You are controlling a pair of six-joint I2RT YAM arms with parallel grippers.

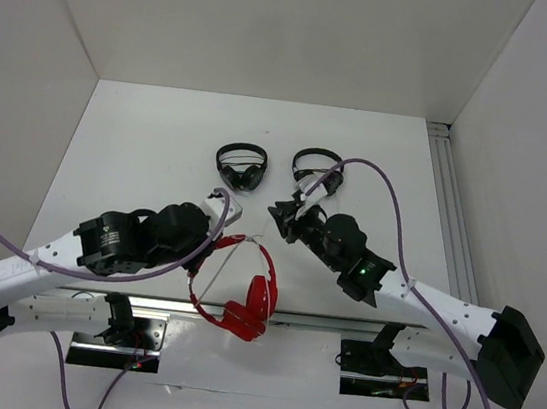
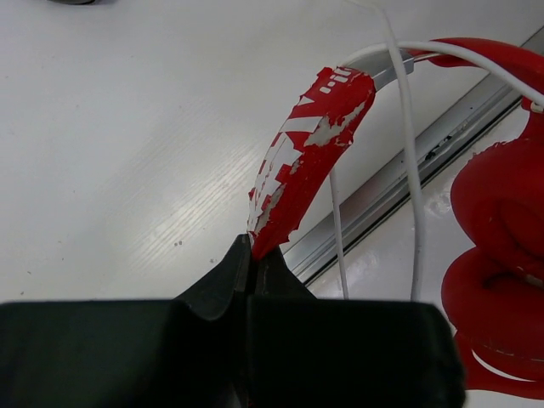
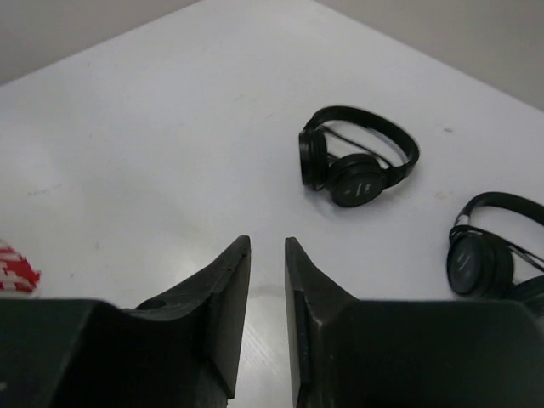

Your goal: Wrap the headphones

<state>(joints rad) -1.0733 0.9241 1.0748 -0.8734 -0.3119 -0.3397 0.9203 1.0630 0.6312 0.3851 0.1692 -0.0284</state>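
The red headphones hang tilted near the table's front edge, cups low and the headband arching up. The headband's red skin is peeling. A thin white cable loops beside and over the band. My left gripper is shut on the upper left part of the headband, also seen in the top view. My right gripper hovers over bare table a little behind the headphones, its jaws slightly apart with nothing between them; in the top view the right gripper points left.
Two small black headphones lie at the back of the table, just beyond my right gripper. A metal rail runs along the near edge, another rail along the right side. White walls enclose the table.
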